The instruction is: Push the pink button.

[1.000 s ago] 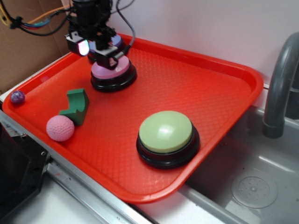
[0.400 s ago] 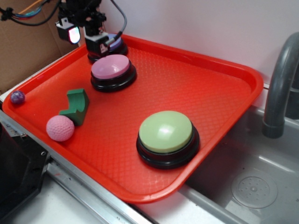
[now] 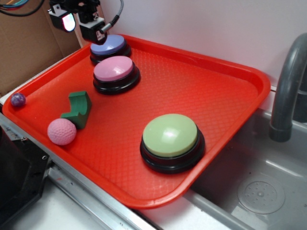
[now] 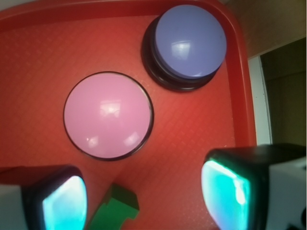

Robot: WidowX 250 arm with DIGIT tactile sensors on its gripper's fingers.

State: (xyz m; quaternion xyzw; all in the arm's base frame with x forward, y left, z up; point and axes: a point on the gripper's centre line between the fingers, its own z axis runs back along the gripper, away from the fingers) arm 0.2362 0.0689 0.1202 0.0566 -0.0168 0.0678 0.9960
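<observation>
Below the pincer (image 4: 144, 196), ahead of its fingertips in the wrist view, sits the pink button (image 4: 108, 115) — glossy dome on a black base, nothing touching it. Pincer is apart: two glowing cyan pads at the bottom corners of the wrist view with open tray between them. One pad (image 4: 64, 203) on the one side, the other larger and closer to the tray edge.

Exterior view: pincer (image 3: 79, 21) hangs high over the tray's far corner, clear of everything, holding nothing. Lavender-blue button (image 3: 110, 46) is the nearest thing beneath it; pink button (image 3: 113, 69) just past that, toward the tray middle, the two bases close together but whether they touch I can't tell.

Green block (image 3: 78, 109) lies further out from the pincer, near the tray's long edge, with the pink dimpled ball (image 3: 62, 131) just beside it. In the wrist view the block's corner (image 4: 117, 206) pokes up between the pads. Small purple ball (image 3: 18, 99) sits at the tray corner. Green button (image 3: 171, 136) is farthest from the pincer, well apart. All on the red tray (image 3: 216, 91); grey tap (image 3: 286, 86) and sink beyond it.
</observation>
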